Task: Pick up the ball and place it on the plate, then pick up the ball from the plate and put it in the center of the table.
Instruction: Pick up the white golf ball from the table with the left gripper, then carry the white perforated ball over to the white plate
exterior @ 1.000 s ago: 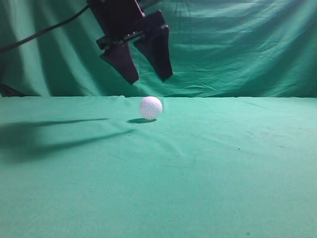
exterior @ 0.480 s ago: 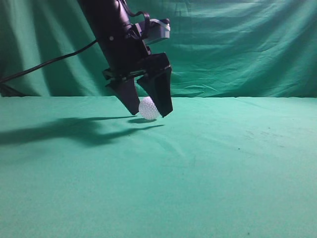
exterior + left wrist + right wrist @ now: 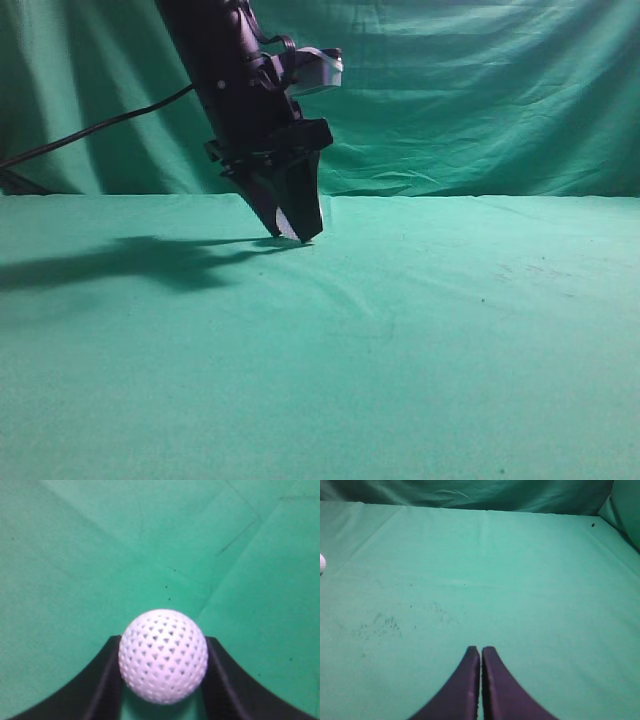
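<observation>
Left wrist view, nearest: the ball (image 3: 163, 656), white with a dimpled surface, sits between the two black fingers (image 3: 105, 680) of the left gripper (image 3: 163, 690), both pressing its sides; the fingers are clamped on it, their bases cut off by the lower frame edge. Whether the ball touches the desk (image 3: 75, 555) cannot be told from here. Exterior view: the left gripper (image 3: 290, 232) is tilted, tips low at the green cloth of the desk (image 3: 400, 340); the ball (image 3: 289, 229) is almost wholly hidden behind the fingers, only a pale sliver showing between them. The arm's shadow (image 3: 130, 260) stretches left across the cloth. Right wrist view: the right gripper (image 3: 480, 655) has its fingers (image 3: 465, 680) pressed together with nothing between them, above bare cloth with faint dark specks (image 3: 380, 622); a white sliver of the ball (image 3: 321, 563) is cut by the left edge, well apart. Farthest: a darker, folded green curtain (image 3: 480, 90) behind the desk, and a black cable (image 3: 90, 130) leading off left.
</observation>
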